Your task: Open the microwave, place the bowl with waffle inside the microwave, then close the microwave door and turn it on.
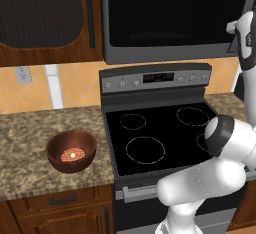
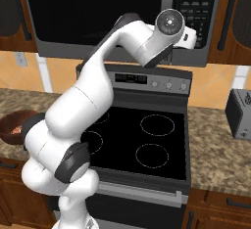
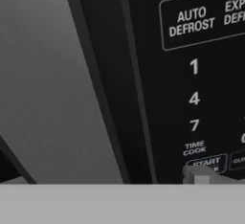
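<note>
The microwave hangs above the stove, its door shut. The bowl with the waffle sits on the counter left of the stove, well apart from the gripper, whose jaws are spread wide, holding nothing, close to the keypad: "AUTO DEFROST", "1", "4", "7", "TIME COOK", "START".

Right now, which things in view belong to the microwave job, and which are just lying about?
Job: microwave, microwave door, bowl, waffle, gripper at the keypad.
Lying about: stove, toaster, wall outlet, cabinet.
</note>
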